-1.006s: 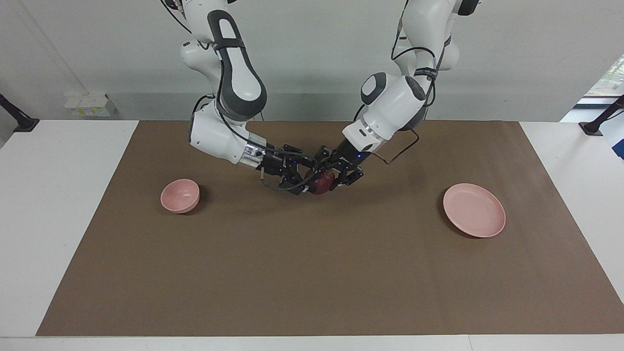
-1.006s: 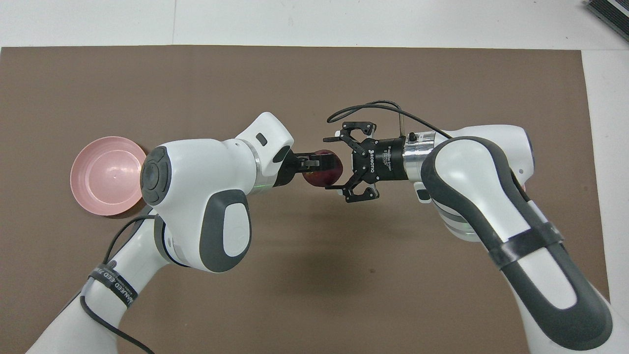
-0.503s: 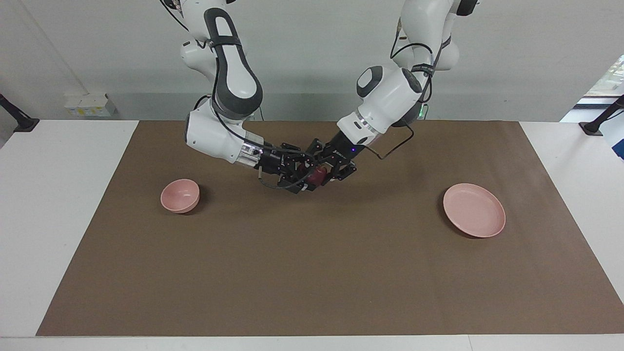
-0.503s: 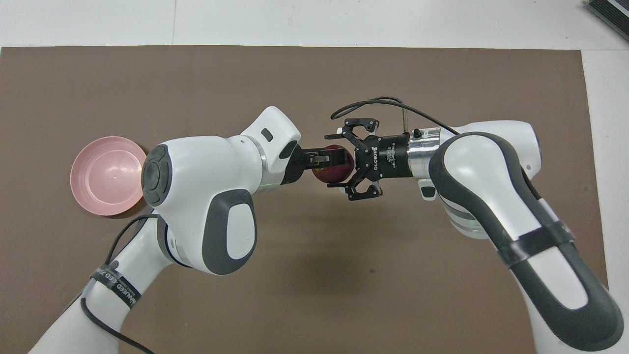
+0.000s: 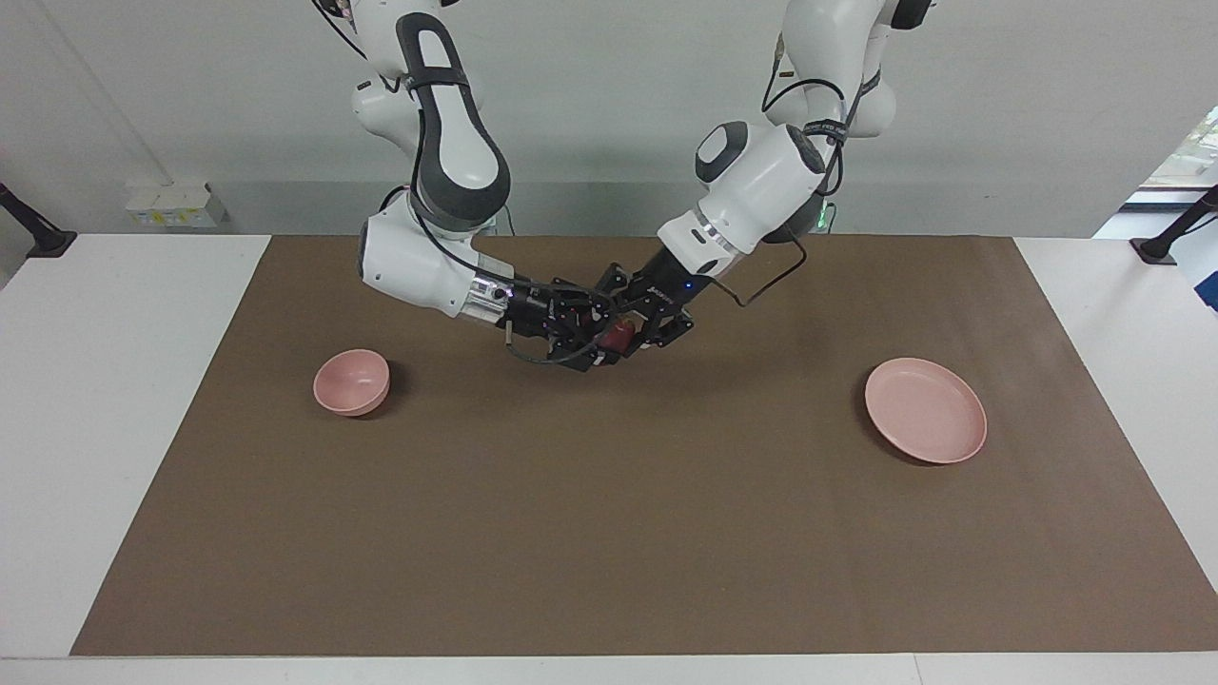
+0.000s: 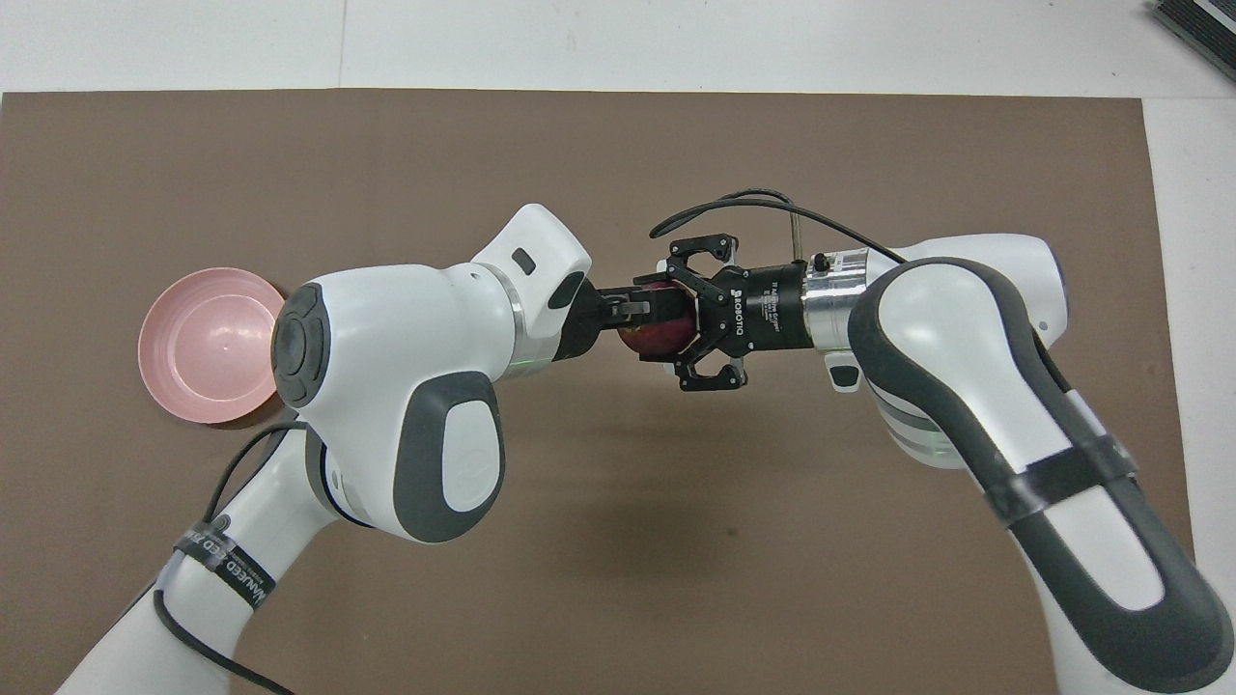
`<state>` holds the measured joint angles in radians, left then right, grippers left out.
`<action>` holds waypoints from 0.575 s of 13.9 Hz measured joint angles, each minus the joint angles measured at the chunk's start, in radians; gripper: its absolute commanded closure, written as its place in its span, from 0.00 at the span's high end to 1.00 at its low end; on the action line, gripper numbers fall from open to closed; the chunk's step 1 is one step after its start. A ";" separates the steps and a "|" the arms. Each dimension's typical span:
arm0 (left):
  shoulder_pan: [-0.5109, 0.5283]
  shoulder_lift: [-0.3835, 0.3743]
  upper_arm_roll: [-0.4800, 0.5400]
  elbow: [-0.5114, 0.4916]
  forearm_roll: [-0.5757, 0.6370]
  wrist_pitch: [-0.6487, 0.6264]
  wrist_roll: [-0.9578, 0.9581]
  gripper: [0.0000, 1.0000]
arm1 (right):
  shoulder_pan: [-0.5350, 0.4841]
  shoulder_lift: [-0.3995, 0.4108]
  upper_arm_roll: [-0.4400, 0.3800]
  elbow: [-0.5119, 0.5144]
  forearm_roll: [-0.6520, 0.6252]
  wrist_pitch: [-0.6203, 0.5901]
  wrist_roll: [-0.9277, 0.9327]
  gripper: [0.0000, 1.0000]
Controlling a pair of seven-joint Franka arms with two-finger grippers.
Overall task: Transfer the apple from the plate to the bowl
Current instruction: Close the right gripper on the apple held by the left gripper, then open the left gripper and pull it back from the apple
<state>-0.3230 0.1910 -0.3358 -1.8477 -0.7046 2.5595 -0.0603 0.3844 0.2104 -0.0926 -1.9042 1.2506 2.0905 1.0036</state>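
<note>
A matt brown paper-like sheet [image 5: 609,514] covers the smooth white worktop [image 5: 105,400]. The bowl [image 5: 351,381] and plate [image 5: 925,410] look like smooth pink plastic with a soft sheen. The apple [image 6: 660,333] has glossy dark red skin.

Apple [image 5: 619,335] up in the air over mid-mat [image 5: 609,533], between both grippers; bowl [image 5: 351,381] toward the right arm's end, plate [image 5: 925,410] toward the left arm's end, well apart.

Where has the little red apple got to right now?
The apple is up in the air over the middle of the brown mat, between the left gripper and the right gripper, about midway between the plate and the bowl.
</note>
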 measured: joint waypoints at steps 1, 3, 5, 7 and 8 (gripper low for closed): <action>0.000 -0.001 0.000 0.000 0.000 0.000 0.000 1.00 | 0.000 -0.001 0.000 0.001 0.000 -0.001 -0.001 0.00; 0.000 -0.007 -0.003 0.008 -0.006 0.000 -0.009 1.00 | -0.001 -0.001 -0.002 0.002 0.000 -0.001 -0.013 0.00; 0.000 -0.022 -0.007 0.013 -0.009 -0.001 -0.022 1.00 | -0.007 -0.001 -0.003 0.002 0.000 -0.001 -0.017 0.00; 0.000 -0.034 -0.008 0.013 -0.009 -0.007 -0.029 1.00 | -0.012 0.000 -0.004 0.002 0.000 -0.001 -0.025 0.00; 0.000 -0.037 -0.006 0.013 -0.009 -0.014 -0.029 1.00 | -0.012 0.000 -0.004 0.001 0.000 -0.001 -0.032 0.00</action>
<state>-0.3228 0.1538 -0.3418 -1.8350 -0.7138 2.5453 -0.0894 0.3725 0.2101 -0.0970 -1.9027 1.2505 2.0893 0.9716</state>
